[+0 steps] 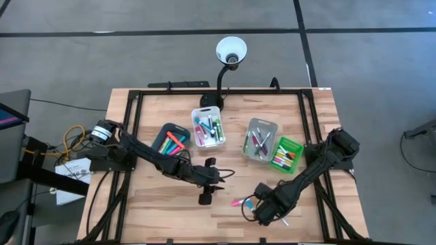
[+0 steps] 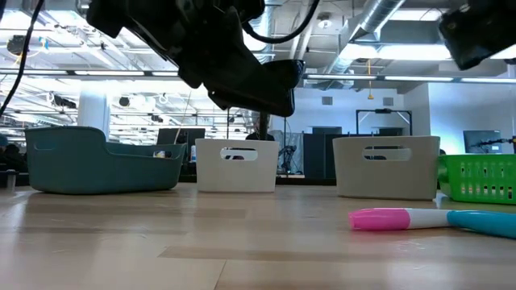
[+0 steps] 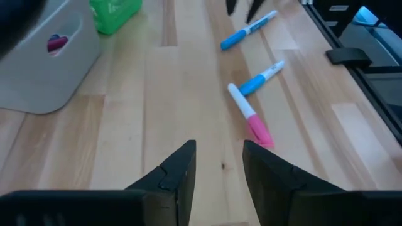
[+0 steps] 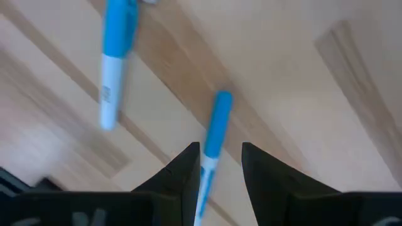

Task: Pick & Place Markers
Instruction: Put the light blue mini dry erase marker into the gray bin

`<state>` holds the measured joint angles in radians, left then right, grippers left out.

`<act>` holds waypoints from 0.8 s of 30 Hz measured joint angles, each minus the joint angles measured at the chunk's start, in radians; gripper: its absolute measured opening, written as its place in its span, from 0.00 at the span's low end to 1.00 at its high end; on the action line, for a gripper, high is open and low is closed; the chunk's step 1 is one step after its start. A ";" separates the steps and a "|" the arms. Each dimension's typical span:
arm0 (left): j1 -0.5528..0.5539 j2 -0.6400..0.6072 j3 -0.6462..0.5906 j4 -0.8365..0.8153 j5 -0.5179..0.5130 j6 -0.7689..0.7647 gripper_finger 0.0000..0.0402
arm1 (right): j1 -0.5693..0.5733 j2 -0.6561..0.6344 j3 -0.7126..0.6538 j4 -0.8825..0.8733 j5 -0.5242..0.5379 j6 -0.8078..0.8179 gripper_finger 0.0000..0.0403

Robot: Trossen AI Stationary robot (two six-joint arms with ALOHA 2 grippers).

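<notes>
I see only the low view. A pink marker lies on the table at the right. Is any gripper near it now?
Observer: Yes. The right gripper is close by, with a blue marker between its open fingers, not clamped.
Operator: And the left one?
Observer: The left gripper hovers open and empty above the table; the pink marker lies ahead of it.

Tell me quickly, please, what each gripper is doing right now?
Left gripper: open, holding nothing, above bare table.
Right gripper: jaws astride a blue marker; whether they grip it cannot be told.
</notes>
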<state>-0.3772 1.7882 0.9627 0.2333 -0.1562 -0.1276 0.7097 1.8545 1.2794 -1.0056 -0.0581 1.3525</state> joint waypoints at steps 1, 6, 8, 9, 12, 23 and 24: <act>0.005 0.000 0.000 0.000 0.000 0.000 0.32 | 0.000 0.000 -0.003 0.017 0.000 -0.009 0.27; 0.029 0.000 0.000 0.000 0.000 0.000 0.32 | -0.004 0.000 -0.005 0.043 -0.003 -0.014 0.27; 0.037 0.000 0.000 0.000 0.000 0.000 0.32 | -0.003 0.000 -0.007 0.043 -0.003 -0.014 0.27; 0.039 0.000 0.000 0.000 0.000 -0.001 0.32 | -0.004 0.000 -0.012 0.046 -0.002 -0.009 0.27; 0.039 0.000 0.000 -0.001 0.000 -0.007 0.32 | -0.003 0.000 -0.045 0.047 0.005 0.027 0.27; 0.036 0.000 0.000 -0.001 0.000 -0.008 0.32 | -0.005 0.000 -0.162 0.224 0.006 0.029 0.27; 0.036 0.000 0.000 -0.001 0.000 -0.008 0.32 | -0.005 0.000 -0.164 0.207 0.006 0.029 0.27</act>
<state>-0.3412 1.7878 0.9630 0.2321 -0.1562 -0.1360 0.7044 1.8542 1.1152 -0.7981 -0.0519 1.3811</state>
